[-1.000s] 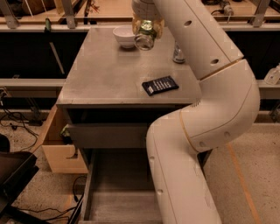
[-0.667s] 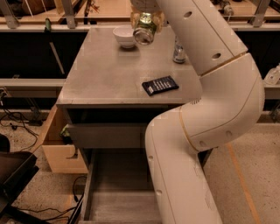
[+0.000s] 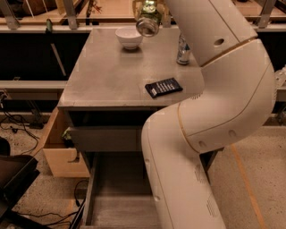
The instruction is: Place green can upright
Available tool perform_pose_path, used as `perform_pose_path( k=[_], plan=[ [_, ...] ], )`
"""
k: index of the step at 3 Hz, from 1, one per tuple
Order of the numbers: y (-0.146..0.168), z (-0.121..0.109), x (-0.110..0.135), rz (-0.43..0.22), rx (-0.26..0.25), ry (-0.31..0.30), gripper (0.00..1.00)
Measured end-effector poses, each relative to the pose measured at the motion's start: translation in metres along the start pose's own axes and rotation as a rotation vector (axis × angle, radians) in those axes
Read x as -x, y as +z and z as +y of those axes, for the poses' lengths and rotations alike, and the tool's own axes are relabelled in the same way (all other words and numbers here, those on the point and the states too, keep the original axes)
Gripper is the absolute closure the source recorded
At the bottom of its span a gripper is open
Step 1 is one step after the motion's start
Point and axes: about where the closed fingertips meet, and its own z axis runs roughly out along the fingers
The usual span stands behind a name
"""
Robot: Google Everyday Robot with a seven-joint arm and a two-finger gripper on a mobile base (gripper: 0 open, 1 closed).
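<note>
Gripper [image 3: 149,10] at the top edge, closed on the green can [image 3: 146,25], which is held in the air above the back of the grey table [image 3: 103,80].
Low on the left, a tan box [image 3: 58,154] sits beside the table's base; at the back of the tabletop stands a white bowl [image 3: 128,37]; just right of it and higher, the green can is tilted, silver end toward the camera, green-and-white side behind, lettering unreadable; nearer the front lies a flat black packet [image 3: 163,87] with white print too small to read; behind that a slim silver-blue can [image 3: 182,48] stands upright; the white arm [image 3: 223,89] fills the right.
</note>
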Motion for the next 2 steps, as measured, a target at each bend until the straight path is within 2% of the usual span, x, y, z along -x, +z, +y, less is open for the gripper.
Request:
perform_pose_path(
  k=[1,2],
  plan=[
    [-0.019,-0.009,0.005,-0.011,-0.049,-0.012,1.0],
    [-0.038,-0.037,0.008,0.005,-0.067,0.008,1.0]
  ],
)
